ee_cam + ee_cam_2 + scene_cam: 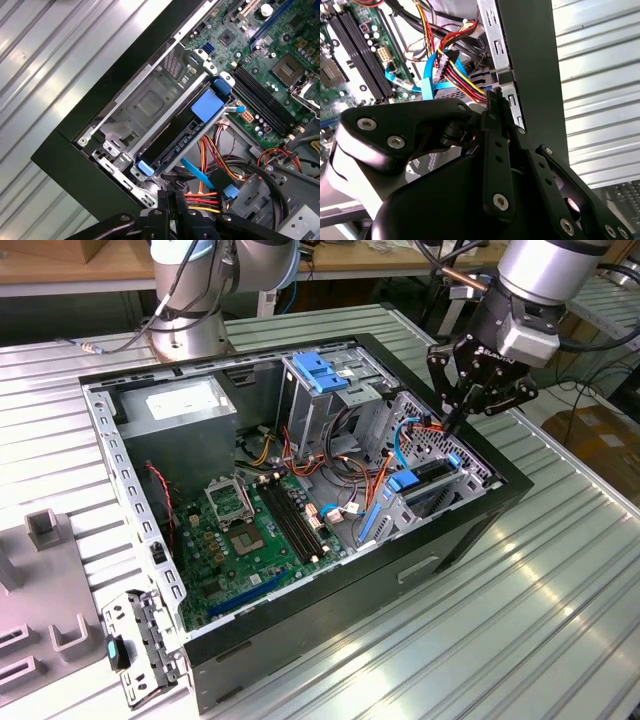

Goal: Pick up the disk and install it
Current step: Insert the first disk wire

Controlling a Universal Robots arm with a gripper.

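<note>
Black gripper (455,420) fingers are sitting nearly closed with something thin between them, poised over the far corner of the open computer case (470,530) toward the exterior view's right, just above the bundle of red, yellow and orange cables (385,455). In both wrist views the two slim fingers (170,205) are lying side by side, nearly closed, with the tips hanging just above the wiring and the case's metal edge. The disk (175,137) is already sitting inside the case, standing on edge in the lower drive bay near that same corner; in the first wrist view it is showing its dark side and a blue plastic rail with rounded blue ends, and a blue pull tab (207,106) is lying on top of it. In the exterior view the disk (425,480) is showing as a blue-railed slab in the bay just below the gripper, close to it but not touching. A blue data cable (427,80) is running down beside the power wires near the fingertips. Green motherboard (255,530) is lying flat in the middle of the case, with the grey power supply (185,410) at the far end toward the exterior view's left, and the blue latch plate (320,370) is topping the upright drive cage. The whole case is resting on a ribbed metal table (540,630).
</note>
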